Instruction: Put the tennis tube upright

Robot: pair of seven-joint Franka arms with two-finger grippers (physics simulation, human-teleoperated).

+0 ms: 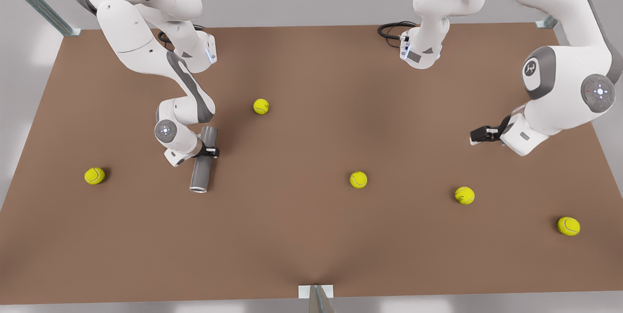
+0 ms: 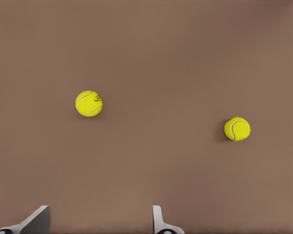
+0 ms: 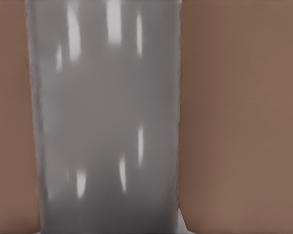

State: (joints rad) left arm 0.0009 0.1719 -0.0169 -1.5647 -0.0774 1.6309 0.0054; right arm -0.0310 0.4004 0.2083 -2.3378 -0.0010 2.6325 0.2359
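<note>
Lying on its side, the tennis tube (image 1: 202, 163) rests on the brown table (image 1: 302, 245) in the left half of the front view. It is grey and shiny, and its hollow end points toward the lower edge of the frame. It is not standing up yet.

The right gripper (image 1: 210, 151) sits at the middle of the tube, reaching across it from the front view's left. Its dark fingers are on the tube, but I cannot tell if they squeeze it or just sit around it. In the right wrist view the tube (image 3: 107, 122) looks very big and close, with bright spots of light on it.

The left gripper (image 1: 479, 134) hangs in the air on the right side of the front view, well apart from the tube. This arm waits. Its fingers (image 2: 36, 220) stand wide apart — the pincer holds nothing.

Five yellow-green balls lie on the table. One ball (image 1: 261, 106) is near the tube, up and to the front view's right of it. Another ball (image 1: 94, 175) is at the far left. A third ball (image 1: 358, 179) sits near the middle. Two more — a ball (image 1: 464, 195) and a ball (image 1: 568, 226) — lie at the lower right, under the left gripper.
</note>
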